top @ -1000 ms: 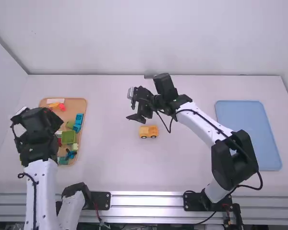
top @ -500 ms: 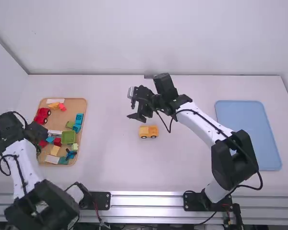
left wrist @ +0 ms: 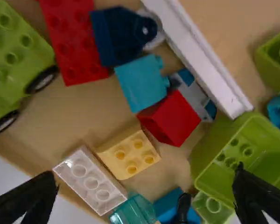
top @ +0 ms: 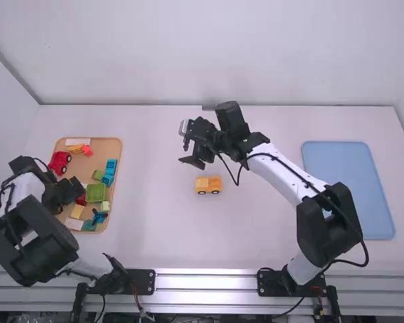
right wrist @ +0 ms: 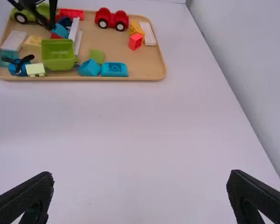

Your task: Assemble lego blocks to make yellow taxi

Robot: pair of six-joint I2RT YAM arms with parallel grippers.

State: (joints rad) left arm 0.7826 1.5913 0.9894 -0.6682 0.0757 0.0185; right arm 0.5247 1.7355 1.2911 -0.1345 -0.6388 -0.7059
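Hovering low over the tan tray point(top: 110, 146), held the left claw point(top: 76, 190) with fingers wide apart; had in that tray, below, a yellow block point(left wrist: 129, 154) right beside a white block point(left wrist: 91, 179), a red block point(left wrist: 170, 119) against a turquoise block point(left wrist: 141, 83), and a green tub point(left wrist: 238, 151) with its open side up; had a green car point(left wrist: 14, 60) and a red car point(top: 60, 162) there too

Held the right claw point(top: 191, 163) over the desk point(top: 209, 245), well apart from the left claw, also with fingers spread wide; had the yellow car point(top: 208, 185) upright on its wheels on the bare desk, near the right claw, between the tan tray and the blue tray point(top: 343, 188), touching neither
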